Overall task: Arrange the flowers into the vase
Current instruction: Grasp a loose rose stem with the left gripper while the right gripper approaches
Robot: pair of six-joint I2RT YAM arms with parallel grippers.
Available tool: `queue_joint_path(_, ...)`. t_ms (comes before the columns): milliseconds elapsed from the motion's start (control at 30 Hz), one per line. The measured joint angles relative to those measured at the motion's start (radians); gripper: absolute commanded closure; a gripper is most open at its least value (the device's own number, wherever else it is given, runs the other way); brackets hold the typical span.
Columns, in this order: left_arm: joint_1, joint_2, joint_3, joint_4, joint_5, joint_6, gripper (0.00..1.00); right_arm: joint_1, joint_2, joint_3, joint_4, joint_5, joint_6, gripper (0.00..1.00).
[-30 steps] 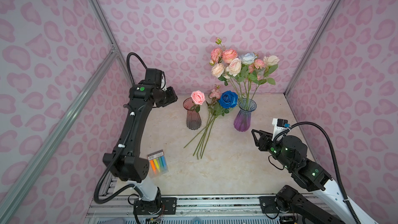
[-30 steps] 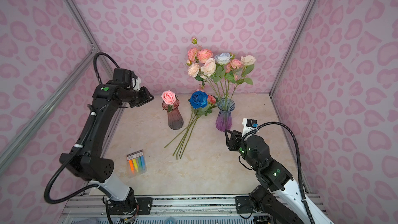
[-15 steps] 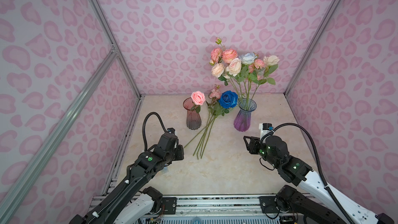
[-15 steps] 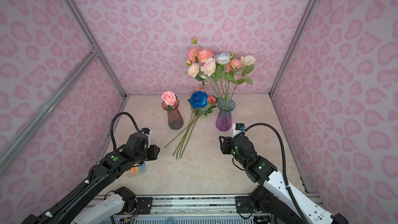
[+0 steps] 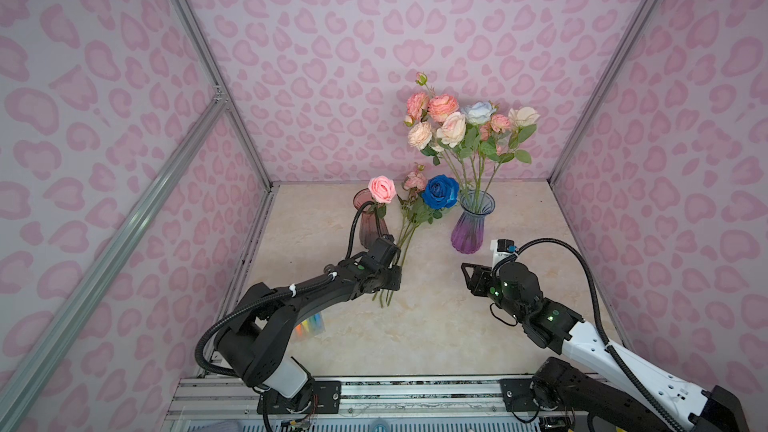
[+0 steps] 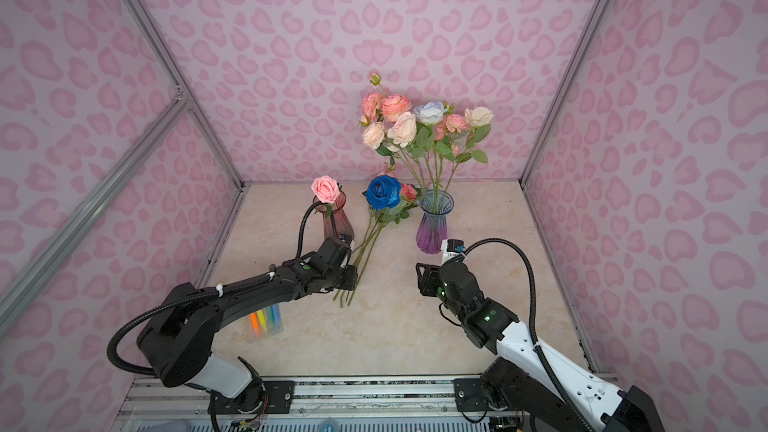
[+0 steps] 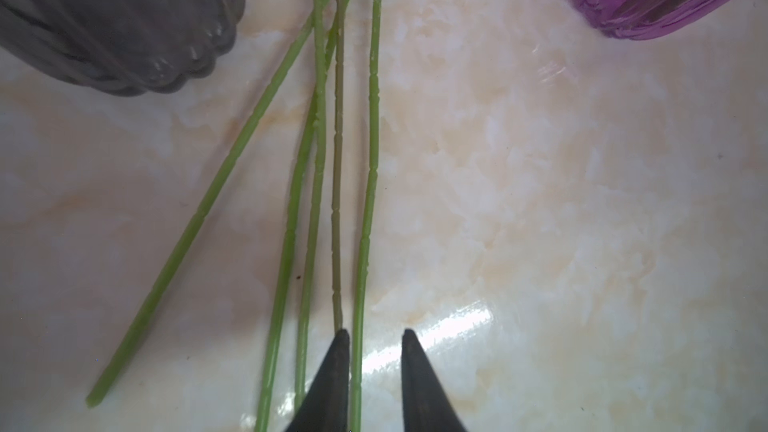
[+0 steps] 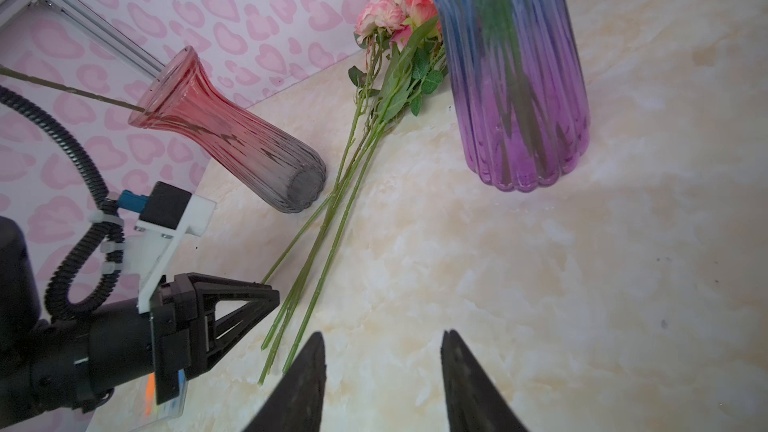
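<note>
Straddling one stem (image 7: 367, 222), left claw (image 7: 374, 333) hides part of the flowers' (image 5: 439, 197) stems.

- The walls (image 5: 332, 35) are pale pink with darker pink heart spots all over.
- The tabletop (image 5: 436, 334) is cream, with soft orange swirls like marble.
- The purple vase (image 5: 471, 228) is blue at the top and purple lower down, with stripy ribs.
- The red vase (image 5: 372, 230) is red at the top and grey at the bottom.
- The flowers (image 5: 451, 128) have green stems and pink, peach, cream and pale blue heads.
- One rose (image 5: 440, 192) is deep blue.
- My left claw (image 7: 374, 336) and my right claw (image 8: 384, 336) are black.
- The pens (image 6: 266, 320) are orange, yellow, green and blue.
</note>
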Motion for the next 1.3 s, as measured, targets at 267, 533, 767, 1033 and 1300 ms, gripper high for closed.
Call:
queue_joint_path(267, -0.002, 0.099, 0.027, 0.013, -0.005, 0.012, 0.85, 0.000, 0.018, -0.002, 0.013, 0.008, 0.000, 0.53)
queue_joint_path(533, -0.047, 0.034, 0.003, -0.011, -0.062, 0.013, 0.65, 0.000, 0.034, -0.002, 0.017, 0.007, -0.001, 0.52)
queue_joint_path(767, -0.077, -0.011, -0.037, -0.023, -0.182, 0.007, 0.63, -0.001, 0.042, -0.003, 0.025, 0.006, 0.000, 0.52)
queue_joint_path(1033, -0.081, 0.095, -0.022, -0.038, -0.224, -0.018, 0.88, -0.002, 0.024, -0.002, 0.037, 0.003, 0.000, 0.52)
queue_joint_path(1300, -0.086, -0.005, -0.050, -0.035, -0.185, -0.025, 0.97, -0.002, 0.007, -0.002, 0.028, 0.006, -0.001, 0.52)
